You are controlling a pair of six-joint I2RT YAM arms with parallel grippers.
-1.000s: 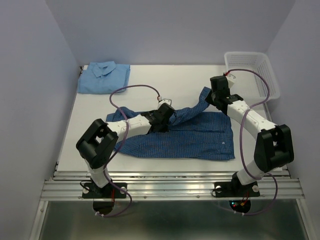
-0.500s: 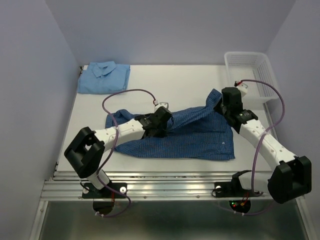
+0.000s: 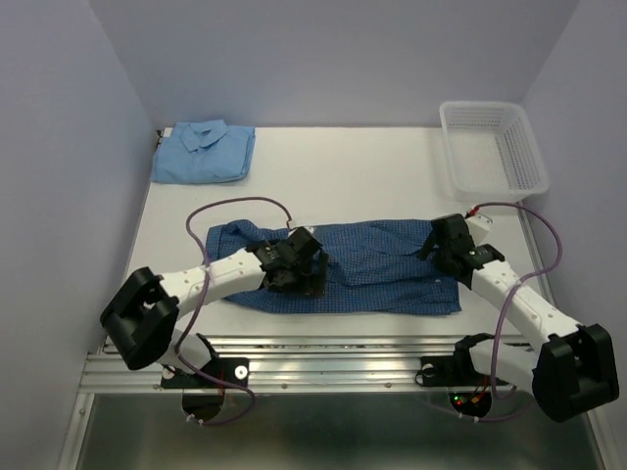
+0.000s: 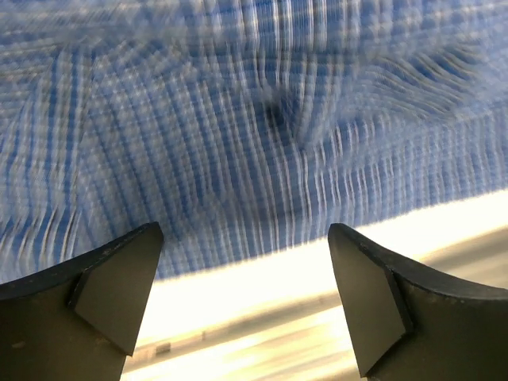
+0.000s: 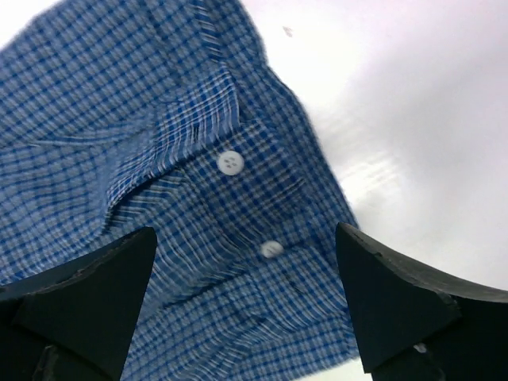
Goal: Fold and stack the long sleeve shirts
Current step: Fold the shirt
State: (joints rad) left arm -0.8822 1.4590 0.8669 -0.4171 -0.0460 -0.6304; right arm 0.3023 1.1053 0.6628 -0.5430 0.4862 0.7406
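A dark blue checked shirt (image 3: 377, 262) lies as a long folded band across the near part of the table. My left gripper (image 3: 312, 284) hovers over its near edge, jaws wide open and empty; in the left wrist view the checked cloth (image 4: 238, 135) fills the top and bare table shows between the fingertips. My right gripper (image 3: 438, 257) is over the band's right end, also open; the right wrist view shows the cuff with two white buttons (image 5: 230, 162) between the spread fingers. The light blue shirt (image 3: 204, 152) lies folded at the far left corner.
A white mesh basket (image 3: 493, 147) stands at the far right corner. The table's metal front rail (image 3: 333, 357) runs just below the shirt. Purple cables loop over both arms.
Both grippers laid the sleeve of the checked shirt down along the folded band, then opened and let the cloth go.
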